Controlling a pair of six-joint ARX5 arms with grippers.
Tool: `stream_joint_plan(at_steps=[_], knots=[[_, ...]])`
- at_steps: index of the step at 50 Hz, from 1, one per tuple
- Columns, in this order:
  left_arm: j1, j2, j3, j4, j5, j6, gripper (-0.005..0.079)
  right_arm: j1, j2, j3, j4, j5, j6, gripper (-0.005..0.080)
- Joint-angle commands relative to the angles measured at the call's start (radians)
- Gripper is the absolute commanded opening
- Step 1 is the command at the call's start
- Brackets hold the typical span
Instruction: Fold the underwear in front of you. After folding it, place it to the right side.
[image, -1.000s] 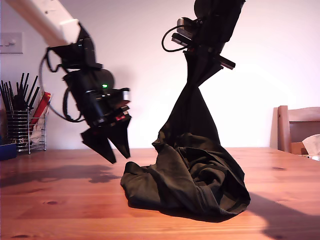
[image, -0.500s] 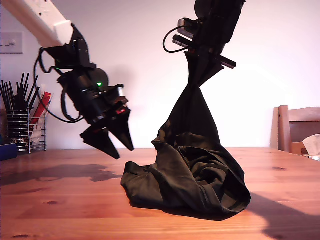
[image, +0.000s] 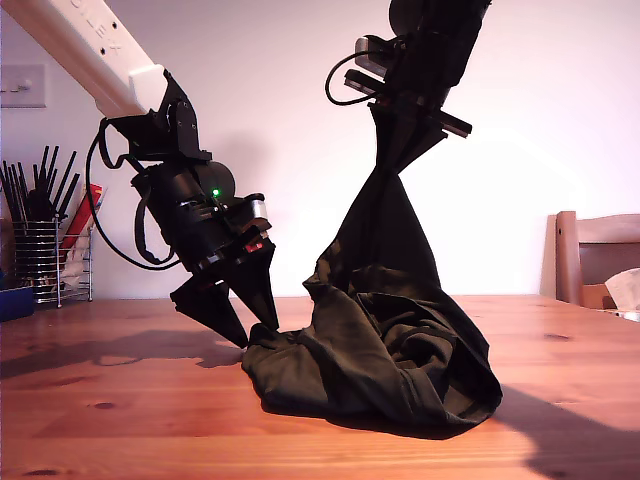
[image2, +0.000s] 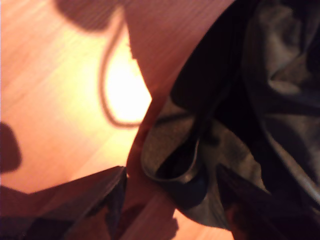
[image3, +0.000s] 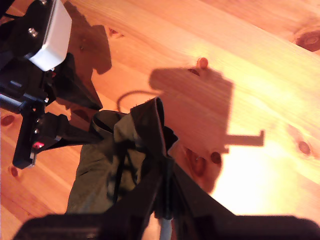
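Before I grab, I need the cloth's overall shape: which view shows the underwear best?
The exterior view: the underwear shows whole, one end lifted by my second pincer, the rest heaped on the table. The first wrist view shows only a hem; the second, a foreshortened bunch.

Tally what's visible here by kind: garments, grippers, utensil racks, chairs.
Garments: 1, the underwear
Grippers: 2, my first gripper and my second gripper
Utensil racks: 1, the rack
Chairs: 1, the chair
Total: 5

Item: underwear (image2: 260, 100), dark, wrinkled, hem looped, lay on wood table (image2: 55, 90) btwn first gripper's (image2: 172, 200) parted fingers (image2: 95, 200); shadows alongside.
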Motion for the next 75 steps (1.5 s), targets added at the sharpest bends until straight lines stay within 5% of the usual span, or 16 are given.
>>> stream_joint_plan(at_steps=[1,6,15,19,25,75], knots=[[-0.011,0.032,-0.03,0.024,-0.01,-0.016,0.0513,0.002,0.014,0.001,0.006,0.0,-0.006,-0.0012],[-0.02,0.032,-0.034,0.047,-0.012,-0.035,0.0507,0.002,0.014,0.001,0.007,0.0,-0.006,-0.0012],[-0.04,0.033,-0.035,0.043,-0.012,-0.036,0.0377,0.002,0.014,0.001,0.01,0.0,-0.006,-0.0012],[-0.046,0.033,-0.035,0.039,-0.01,-0.028,0.0266,0.002,0.014,0.001,0.011,0.0,-0.006,-0.0012],[-0.05,0.033,-0.035,0.037,-0.012,0.0,-0.0034,0.002,0.014,0.001,0.011,0.0,-0.01,-0.0012],[0.042,-0.239,-0.02,0.117,-0.209,0.051,-0.0024,-0.048,0.014,0.001,0.095,0.001,-0.029,-0.0012]])
